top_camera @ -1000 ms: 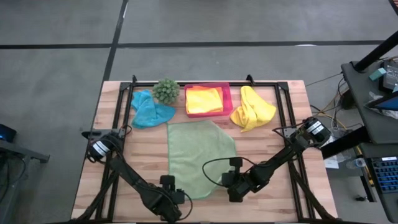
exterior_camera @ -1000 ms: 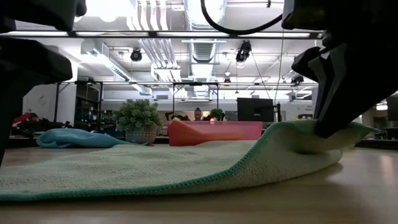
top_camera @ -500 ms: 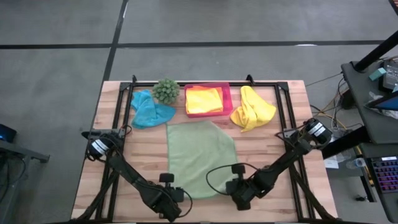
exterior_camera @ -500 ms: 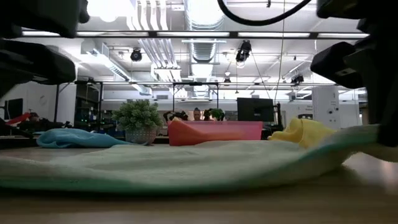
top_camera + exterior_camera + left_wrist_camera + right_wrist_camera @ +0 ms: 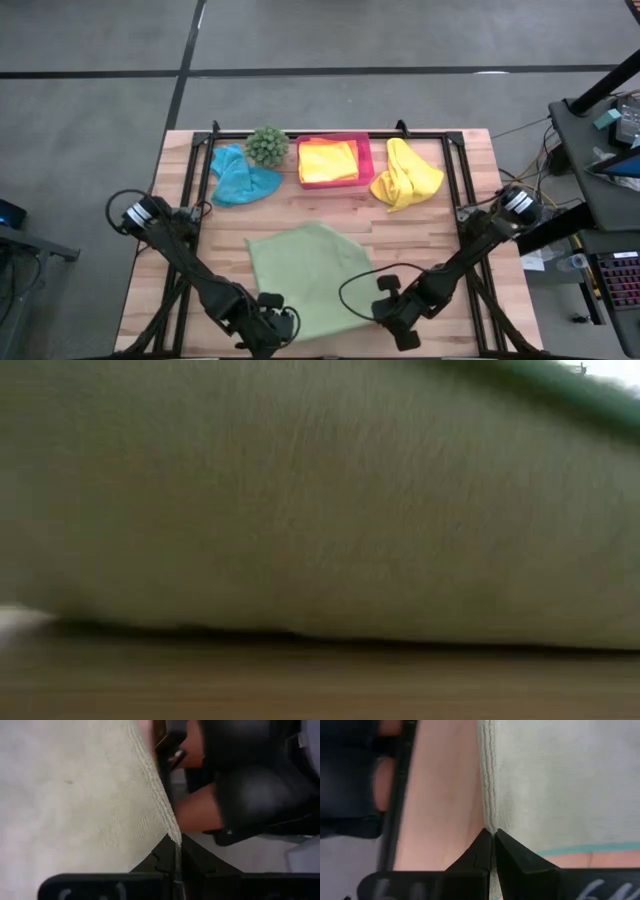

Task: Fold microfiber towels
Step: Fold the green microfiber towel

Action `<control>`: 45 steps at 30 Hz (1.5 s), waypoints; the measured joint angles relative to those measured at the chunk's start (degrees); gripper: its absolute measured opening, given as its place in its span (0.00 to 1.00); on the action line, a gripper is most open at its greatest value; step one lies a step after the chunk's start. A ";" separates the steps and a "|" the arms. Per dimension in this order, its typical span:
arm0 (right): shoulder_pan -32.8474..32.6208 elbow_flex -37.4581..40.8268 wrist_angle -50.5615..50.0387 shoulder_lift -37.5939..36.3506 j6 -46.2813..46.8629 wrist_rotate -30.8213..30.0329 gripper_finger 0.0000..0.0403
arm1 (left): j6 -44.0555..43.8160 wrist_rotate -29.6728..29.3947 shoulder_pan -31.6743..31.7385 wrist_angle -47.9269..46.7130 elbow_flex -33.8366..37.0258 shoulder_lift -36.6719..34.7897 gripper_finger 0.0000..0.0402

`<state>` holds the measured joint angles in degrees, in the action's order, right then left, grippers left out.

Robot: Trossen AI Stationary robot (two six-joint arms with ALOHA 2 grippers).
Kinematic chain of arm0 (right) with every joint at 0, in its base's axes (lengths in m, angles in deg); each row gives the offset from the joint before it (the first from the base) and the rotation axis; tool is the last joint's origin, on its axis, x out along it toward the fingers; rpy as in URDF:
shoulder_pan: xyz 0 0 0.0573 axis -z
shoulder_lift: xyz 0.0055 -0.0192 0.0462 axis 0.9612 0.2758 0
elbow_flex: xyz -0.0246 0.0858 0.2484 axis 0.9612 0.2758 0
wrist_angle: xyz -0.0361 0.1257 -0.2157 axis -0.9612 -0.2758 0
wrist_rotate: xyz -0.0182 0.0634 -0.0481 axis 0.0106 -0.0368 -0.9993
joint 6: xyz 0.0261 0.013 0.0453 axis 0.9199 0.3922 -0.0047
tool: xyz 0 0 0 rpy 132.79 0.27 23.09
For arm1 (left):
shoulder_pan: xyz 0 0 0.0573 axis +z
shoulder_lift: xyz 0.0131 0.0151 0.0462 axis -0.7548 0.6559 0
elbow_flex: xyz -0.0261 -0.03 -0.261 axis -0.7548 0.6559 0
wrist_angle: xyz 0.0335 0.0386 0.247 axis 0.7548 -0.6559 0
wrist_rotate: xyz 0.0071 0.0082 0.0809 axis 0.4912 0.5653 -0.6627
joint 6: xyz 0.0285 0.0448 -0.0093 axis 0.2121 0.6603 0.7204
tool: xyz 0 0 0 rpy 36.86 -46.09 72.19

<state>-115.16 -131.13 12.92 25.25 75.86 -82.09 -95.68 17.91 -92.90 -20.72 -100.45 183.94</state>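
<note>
A light green towel lies slanted on the near half of the wooden table. Its near edge is raised and fills the low view. My left gripper is shut on its near left corner and my right gripper on its near right corner. A teal blue towel lies crumpled at the far left, and a yellow towel at the far right. Another yellow towel lies folded in the pink tray. My left gripper pinches the green towel's hemmed edge at the near left corner between its two shut fingers, slanting down. That corner is lifted off the table. My right gripper pinches the hemmed edge at the near right corner in the same way, slanting down. The towel's near part is lifted; its far part lies on the table.
A small spiky green plant stands between the teal towel and the tray at the far edge. Black frame rails run along the table's sides. Bare wood shows between the green towel and the far row.
My left gripper has shut on the towel's near left corner and risen. My right gripper has gone toward the near right. The towel's near edge is lifted in front of the low camera, and its far edge has slid from the tray toward the table's middle.
</note>
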 joint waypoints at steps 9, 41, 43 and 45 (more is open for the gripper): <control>2.43 0.02 -2.49 -6.02 -4.28 -8.65 0.02 | -1.42 0.66 -0.10 -6.48 0.34 -0.09 0.00; 24.99 0.07 -0.80 -0.66 -28.44 -20.17 0.02 | -4.02 -17.40 7.08 -30.04 15.64 -0.39 0.00; 24.98 0.07 -0.76 -0.66 -28.48 -20.09 0.02 | -2.76 -17.26 7.34 -28.48 16.09 -0.39 0.00; 24.98 0.07 -0.46 -0.66 -28.46 -19.02 0.03 | -2.06 -17.10 7.51 -27.22 16.46 -0.39 0.02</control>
<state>-90.18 -131.06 12.46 24.59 47.40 -101.11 -97.74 0.81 -85.40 -47.93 -83.99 183.54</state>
